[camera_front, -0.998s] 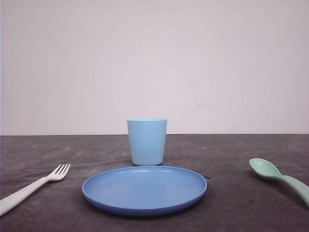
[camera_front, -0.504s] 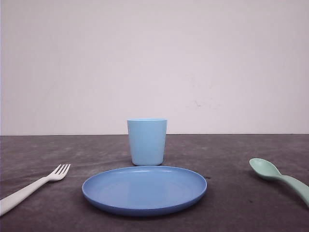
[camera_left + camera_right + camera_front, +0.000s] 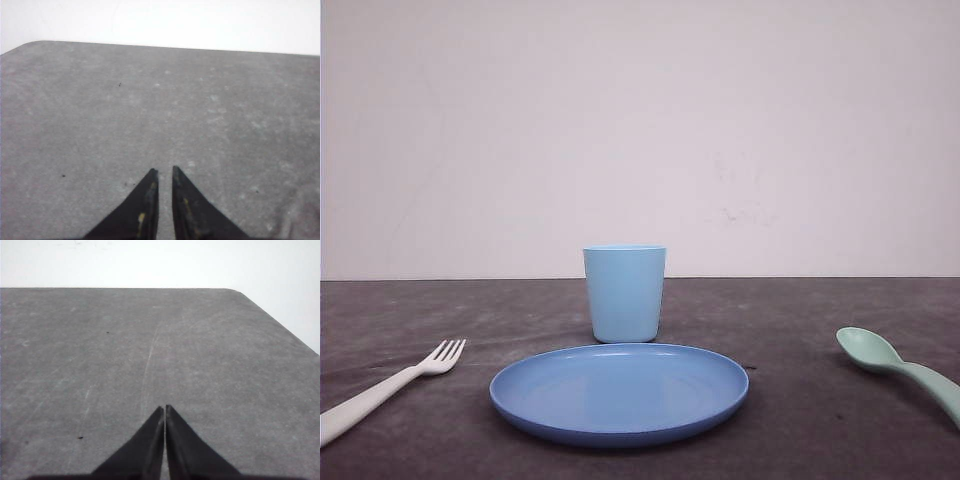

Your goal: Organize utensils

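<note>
Nothing has moved since the earlier frames: every piece lies where it lay. The cream-white fork [image 3: 382, 388] lies on the dark grey surface [image 3: 820, 420] at the left, tines pointing toward the middle, apart from the round blue plate [image 3: 619, 393]. The mint-green spoon [image 3: 901, 371] lies at the right, bowl toward the plate, also apart from it. The light blue cup [image 3: 625, 292] stands upright just behind the plate. In the wrist views, the left hand [image 3: 163, 171] hangs over bare surface with its black fingers nearly together, a slim gap between the tips, gripping nothing. The right hand [image 3: 164, 408] is closed, tips meeting, empty.
</note>
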You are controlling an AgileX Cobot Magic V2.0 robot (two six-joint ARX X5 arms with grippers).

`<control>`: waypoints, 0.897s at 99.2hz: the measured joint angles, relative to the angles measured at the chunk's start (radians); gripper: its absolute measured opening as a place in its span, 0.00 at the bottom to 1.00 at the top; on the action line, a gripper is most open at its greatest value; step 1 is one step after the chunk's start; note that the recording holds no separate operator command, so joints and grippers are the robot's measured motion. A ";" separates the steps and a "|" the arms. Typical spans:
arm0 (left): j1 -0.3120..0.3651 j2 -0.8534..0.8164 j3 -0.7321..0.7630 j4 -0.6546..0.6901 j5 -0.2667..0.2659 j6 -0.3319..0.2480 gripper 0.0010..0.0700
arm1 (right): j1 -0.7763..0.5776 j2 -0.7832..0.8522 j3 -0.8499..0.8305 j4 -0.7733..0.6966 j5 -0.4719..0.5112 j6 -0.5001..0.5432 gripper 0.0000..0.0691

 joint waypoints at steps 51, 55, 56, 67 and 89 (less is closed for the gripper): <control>0.000 0.000 0.000 0.000 0.005 -0.229 0.02 | 0.000 0.000 0.000 0.107 -0.165 0.328 0.01; 0.000 0.000 0.003 -0.008 0.020 -0.240 0.02 | 0.000 0.000 0.000 0.140 -0.180 0.358 0.01; 0.000 0.001 0.003 -0.010 0.023 -0.241 0.02 | 0.000 0.000 0.000 0.146 -0.182 0.367 0.01; 0.000 0.025 0.038 -0.054 0.089 -0.256 0.02 | 0.000 0.010 0.039 0.106 -0.211 0.484 0.01; 0.000 0.182 0.263 -0.053 0.140 -0.267 0.02 | 0.000 0.156 0.261 -0.001 -0.257 0.532 0.01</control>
